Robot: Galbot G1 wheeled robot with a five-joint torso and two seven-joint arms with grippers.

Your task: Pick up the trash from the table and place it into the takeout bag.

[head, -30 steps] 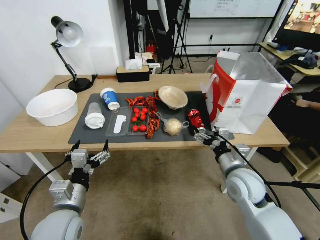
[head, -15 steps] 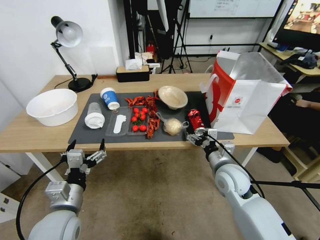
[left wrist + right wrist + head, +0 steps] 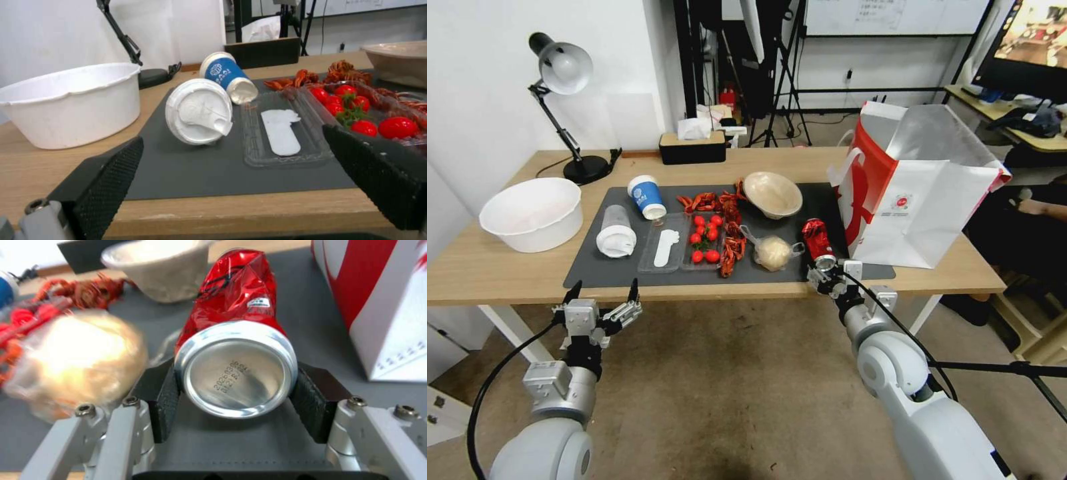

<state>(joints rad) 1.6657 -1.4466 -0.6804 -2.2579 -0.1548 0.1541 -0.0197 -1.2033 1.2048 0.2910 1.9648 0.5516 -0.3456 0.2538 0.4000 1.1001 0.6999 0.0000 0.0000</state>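
Observation:
On the dark mat (image 3: pixel 627 273) of the table (image 3: pixel 507 273) lies the trash. A crushed red soda can (image 3: pixel 817 240) (image 3: pixel 236 350) rests on its side by the takeout bag (image 3: pixel 920 200) (image 3: pixel 391 306). My right gripper (image 3: pixel 829 272) (image 3: pixel 236 400) is shut on the can's silver base, one pad on each side. Left of the can sit the clear bag with a beige lump (image 3: pixel 774 252), the beige bowl (image 3: pixel 772 195), the blue-white paper cup (image 3: pixel 646 197) and the clear lidded cup (image 3: pixel 615 233) (image 3: pixel 199 111). My left gripper (image 3: pixel 602 293) (image 3: pixel 231 166) hangs open just in front of the table's front edge.
A round white basin (image 3: pixel 532 213) stands at the table's left end, with a desk lamp (image 3: pixel 564 73) and a tissue box (image 3: pixel 692 147) at the back. A clear tray of tomatoes (image 3: pixel 700 243) and red crayfish shells (image 3: pixel 730 220) lie mid-mat.
My right gripper has moved left along the table's front edge to the can's near end, and its fingers have closed in on the base. The left arm has barely shifted.

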